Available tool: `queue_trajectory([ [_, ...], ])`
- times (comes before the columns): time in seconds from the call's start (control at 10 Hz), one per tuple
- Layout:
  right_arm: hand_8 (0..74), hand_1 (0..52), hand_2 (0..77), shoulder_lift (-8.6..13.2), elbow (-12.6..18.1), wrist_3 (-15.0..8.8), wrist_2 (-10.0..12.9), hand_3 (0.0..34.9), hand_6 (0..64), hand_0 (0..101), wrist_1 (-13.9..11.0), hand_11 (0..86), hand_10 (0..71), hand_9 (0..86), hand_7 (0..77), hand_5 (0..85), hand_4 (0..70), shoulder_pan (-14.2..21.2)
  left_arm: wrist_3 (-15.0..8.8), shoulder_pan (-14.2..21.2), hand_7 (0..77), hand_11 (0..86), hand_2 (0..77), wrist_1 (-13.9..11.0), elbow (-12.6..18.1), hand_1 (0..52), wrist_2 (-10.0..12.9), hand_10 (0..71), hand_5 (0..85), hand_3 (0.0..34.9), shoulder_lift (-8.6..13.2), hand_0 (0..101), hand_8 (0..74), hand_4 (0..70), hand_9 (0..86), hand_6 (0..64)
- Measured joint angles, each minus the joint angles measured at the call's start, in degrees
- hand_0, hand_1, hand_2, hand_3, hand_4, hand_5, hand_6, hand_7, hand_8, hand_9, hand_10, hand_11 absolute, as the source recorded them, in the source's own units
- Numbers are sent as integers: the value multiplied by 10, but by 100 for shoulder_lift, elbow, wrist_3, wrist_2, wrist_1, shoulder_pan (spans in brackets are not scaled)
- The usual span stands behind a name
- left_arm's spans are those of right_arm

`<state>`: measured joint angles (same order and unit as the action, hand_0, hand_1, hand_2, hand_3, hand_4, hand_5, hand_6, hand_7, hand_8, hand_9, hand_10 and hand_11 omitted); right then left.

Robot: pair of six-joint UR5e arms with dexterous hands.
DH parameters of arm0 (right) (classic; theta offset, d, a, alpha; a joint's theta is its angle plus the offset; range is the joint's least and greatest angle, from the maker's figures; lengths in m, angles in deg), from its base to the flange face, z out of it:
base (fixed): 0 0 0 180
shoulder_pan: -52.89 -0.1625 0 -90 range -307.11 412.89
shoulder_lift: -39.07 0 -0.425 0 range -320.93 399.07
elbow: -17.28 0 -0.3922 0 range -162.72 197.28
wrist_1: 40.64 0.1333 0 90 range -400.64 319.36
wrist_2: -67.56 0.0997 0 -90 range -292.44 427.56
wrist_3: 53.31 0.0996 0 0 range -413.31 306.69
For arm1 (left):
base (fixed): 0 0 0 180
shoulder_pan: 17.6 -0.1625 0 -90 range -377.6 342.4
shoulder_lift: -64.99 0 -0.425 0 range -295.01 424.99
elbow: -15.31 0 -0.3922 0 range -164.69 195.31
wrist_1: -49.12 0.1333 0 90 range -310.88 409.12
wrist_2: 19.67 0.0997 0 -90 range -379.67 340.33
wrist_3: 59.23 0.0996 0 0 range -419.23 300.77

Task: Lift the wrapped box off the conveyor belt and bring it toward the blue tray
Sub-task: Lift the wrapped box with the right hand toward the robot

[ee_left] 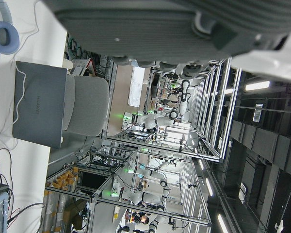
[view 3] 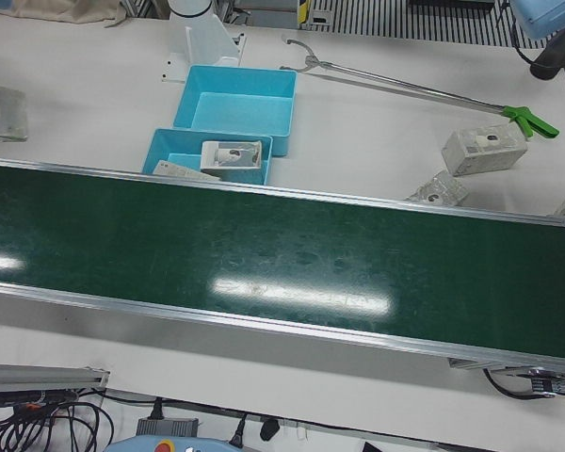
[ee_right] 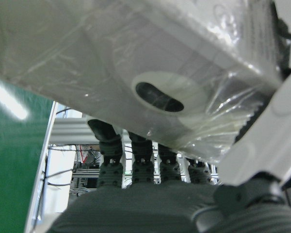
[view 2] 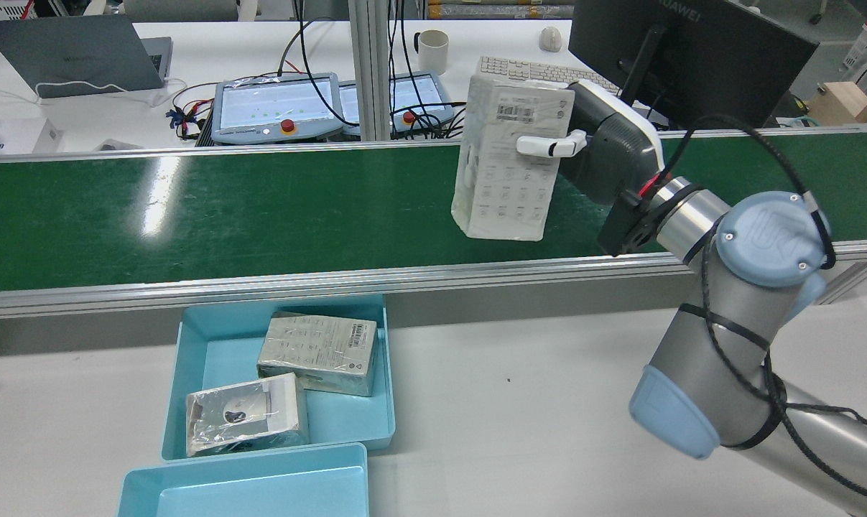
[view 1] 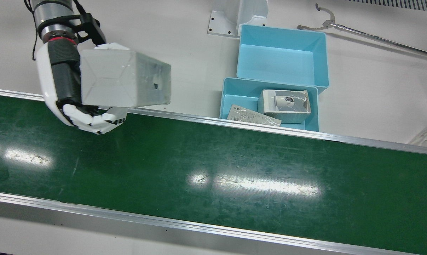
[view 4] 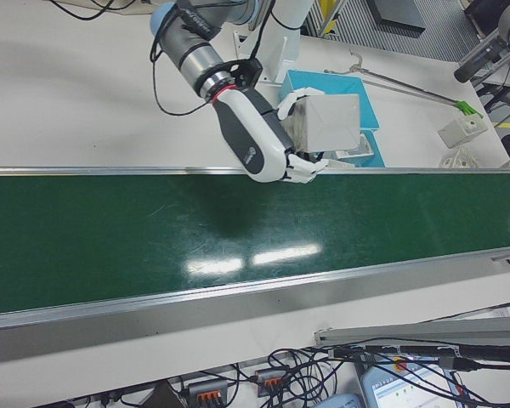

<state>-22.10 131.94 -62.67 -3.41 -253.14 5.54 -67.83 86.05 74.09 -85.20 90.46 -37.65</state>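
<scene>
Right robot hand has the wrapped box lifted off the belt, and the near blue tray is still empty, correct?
Not quite. The right robot hand does hold the wrapped box above the belt, but the near blue tray already holds two wrapped boxes, as the rear view shows.

"HUAWEI" is printed in pale letters on the back of the black monitor in the rear view — and the same brand is read on the lid of the grey open laptop in the left hand view.
</scene>
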Motion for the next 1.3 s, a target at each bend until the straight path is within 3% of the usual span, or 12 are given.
queue_trajectory([
  [0.1,556,11,355,192,49,-126,426,0,355,456,-143,693,660,644,654,425,387,538,0,0,5,0,11,0,0,0,0,5,11,0,0,0,5,0,0,0],
  [0.2,556,11,355,388,51,-324,937,0,355,456,-212,693,660,644,654,425,387,1158,0,0,5,0,11,0,0,0,0,0,11,0,0,0,5,0,0,0],
  [0.3,556,11,355,613,18,-656,1336,0,355,453,-234,704,714,676,687,436,387,1641,0,0,5,0,11,0,0,0,0,5,11,0,0,0,5,0,0,0],
  [0.4,556,0,387,905,-85,-1092,1666,0,360,453,-208,714,693,693,698,442,387,2040,0,0,5,0,5,0,0,0,0,5,11,0,0,0,5,0,0,0],
  [0.5,562,0,393,1096,-239,-1363,1846,0,365,467,-80,714,698,698,698,447,387,2250,0,0,5,0,5,0,0,0,0,5,11,0,0,0,5,0,0,0],
  [0.7,562,0,398,1242,-621,-1569,1953,0,365,467,355,714,698,693,693,447,387,2409,0,0,5,0,5,0,0,0,0,0,11,0,0,0,5,0,0,0],
  [0.8,551,0,398,1312,-826,-1597,1937,0,371,471,500,720,556,676,682,453,382,2436,0,0,5,0,5,0,0,0,0,0,11,0,0,0,5,0,0,0],
  [0.9,502,0,398,1394,-1027,-1608,1861,0,344,481,585,693,480,633,638,442,376,2451,0,0,5,0,11,0,0,0,0,5,11,0,0,0,5,0,0,0],
  [1.0,502,0,398,1490,-1235,-1611,1726,0,344,481,639,693,480,633,638,442,376,2460,0,0,5,0,5,0,0,0,0,5,11,0,0,0,5,0,0,0],
  [1.1,447,0,398,1565,-1392,-1612,1612,36,295,492,667,633,393,518,567,425,344,2475,0,0,5,0,5,0,0,0,0,5,11,0,0,0,5,0,0,0],
  [1.2,360,164,235,1603,-1474,-1612,1532,104,153,466,682,49,191,436,425,262,169,2493,0,0,5,0,11,0,0,0,0,5,11,0,0,0,5,0,0,0],
  [1.3,256,164,235,1620,-1498,-1612,1477,104,153,466,685,49,191,333,425,262,169,2507,0,0,5,0,11,0,0,0,0,5,11,0,0,0,5,0,0,0],
])
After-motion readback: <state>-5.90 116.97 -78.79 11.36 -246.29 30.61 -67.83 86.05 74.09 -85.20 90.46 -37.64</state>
